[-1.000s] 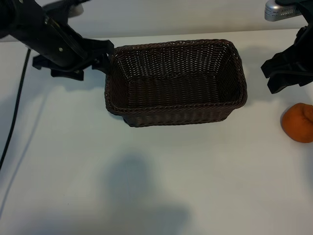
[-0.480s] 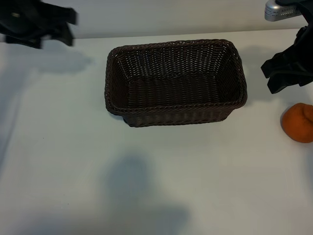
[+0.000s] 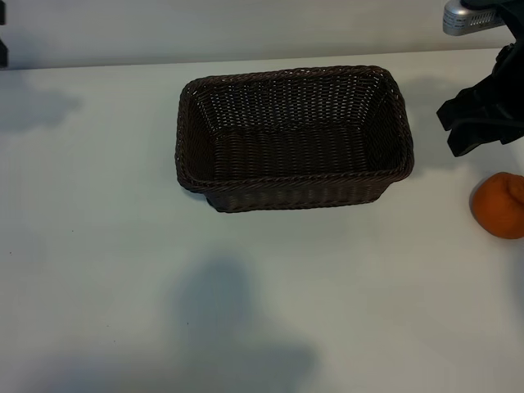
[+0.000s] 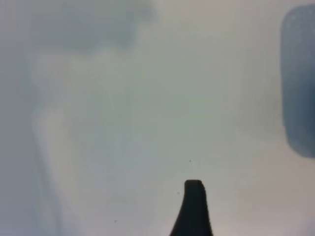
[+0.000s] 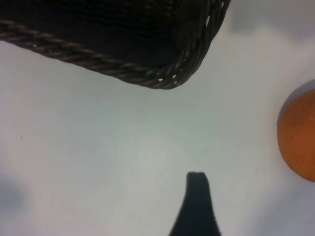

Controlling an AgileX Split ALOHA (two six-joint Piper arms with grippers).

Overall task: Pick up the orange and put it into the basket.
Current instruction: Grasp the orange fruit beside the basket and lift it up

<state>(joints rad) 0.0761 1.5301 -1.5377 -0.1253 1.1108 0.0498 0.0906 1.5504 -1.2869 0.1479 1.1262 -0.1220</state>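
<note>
The dark brown wicker basket (image 3: pixel 286 178) stands empty at mid-table. The orange (image 3: pixel 498 206) lies on the table at the far right, apart from the basket. My right gripper (image 3: pixel 449 133) hovers just behind the orange, between it and the basket's right end, open and holding nothing. In the right wrist view one fingertip (image 5: pixel 197 179) stands over bare table, with the basket's corner (image 5: pixel 167 81) ahead and the orange (image 5: pixel 298 142) to one side. Only a dark sliver of my left arm (image 3: pixel 2 37) shows at the far back left. Its one visible fingertip (image 4: pixel 194 189) stands alone over bare table.
A silver object (image 3: pixel 471 16) sits at the back right, above the right arm. The white table (image 3: pixel 123 246) stretches wide in front of and to the left of the basket. The orange lies close to the picture's right edge.
My left arm has pulled back from the basket's left end to the far back left, almost out of view. The right arm, basket and orange have not moved.
</note>
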